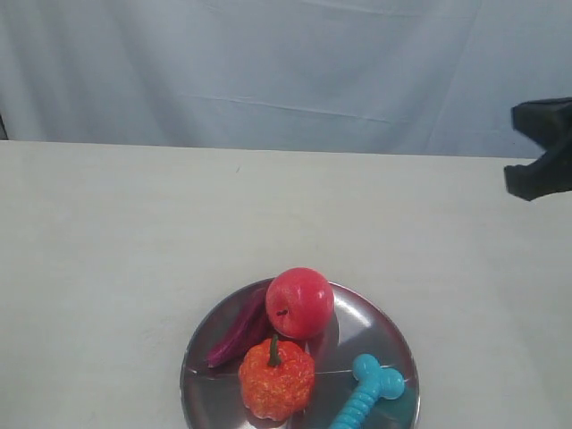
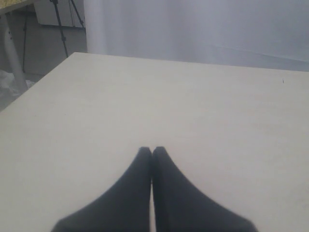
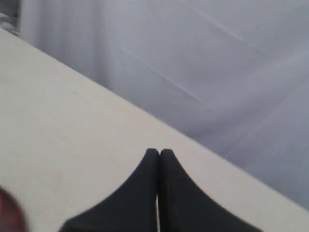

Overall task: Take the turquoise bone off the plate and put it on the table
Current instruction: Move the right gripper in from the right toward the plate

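The turquoise bone [image 1: 366,394] lies on the right part of the silver plate [image 1: 386,331], at the bottom edge of the exterior view; its lower end is cut off. The plate rests on the cream table [image 1: 134,232]. My right gripper [image 1: 539,152] hangs at the right edge of the exterior view, well above and to the right of the plate. In the right wrist view that gripper [image 3: 160,152] is shut with nothing between its fingers. My left gripper [image 2: 151,150] is shut and empty over bare table [image 2: 193,106]; it does not show in the exterior view.
A red apple [image 1: 299,302], an orange pumpkin-like fruit [image 1: 276,379] and a purple vegetable [image 1: 239,329] share the plate with the bone. A pale cloth backdrop [image 1: 286,63] hangs behind the table. A dark red blur [image 3: 8,212] shows in the right wrist view's corner.
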### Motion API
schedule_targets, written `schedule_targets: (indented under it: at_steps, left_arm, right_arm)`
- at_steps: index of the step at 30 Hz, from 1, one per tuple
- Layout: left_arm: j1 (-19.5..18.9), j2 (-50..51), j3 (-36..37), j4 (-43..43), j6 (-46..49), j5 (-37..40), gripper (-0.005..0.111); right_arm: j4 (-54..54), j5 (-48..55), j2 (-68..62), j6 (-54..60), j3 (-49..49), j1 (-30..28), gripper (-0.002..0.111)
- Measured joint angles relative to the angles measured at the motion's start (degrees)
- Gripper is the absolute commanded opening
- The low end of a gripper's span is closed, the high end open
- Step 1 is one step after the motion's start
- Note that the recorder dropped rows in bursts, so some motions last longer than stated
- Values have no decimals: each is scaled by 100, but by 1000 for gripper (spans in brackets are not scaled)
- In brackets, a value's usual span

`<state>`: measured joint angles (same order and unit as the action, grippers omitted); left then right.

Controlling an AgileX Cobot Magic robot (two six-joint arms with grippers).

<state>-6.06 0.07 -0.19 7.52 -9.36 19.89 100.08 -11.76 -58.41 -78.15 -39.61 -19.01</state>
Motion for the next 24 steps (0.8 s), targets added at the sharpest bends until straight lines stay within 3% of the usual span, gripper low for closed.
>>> schedule_targets:
  at_steps: [6,9,12,19,21,24]
  left_arm:
    - [0,0,0,0,0,0,0]
    - [0,0,0,0,0,0,0]
    - [0,0,0,0,0,0,0]
    - [0,0,0,0,0,0,0]
    - [0,0,0,0,0,0,0]
    - [0,0,0,0,0,0,0]
  right_arm:
    - [12,2711,254,2099,-10,410,0]
    - [-260,4353,127,2337,-218,789,0]
    - [-1906,5404,-148,2850,-1014,935,0]
    - [-8180,6823,-1160,7898,-2775,959,0]
    - [-9238,7236,-1456,8539,-2980,980,0]
    - [-9971,7414,-1826,8802,-3060,993,0]
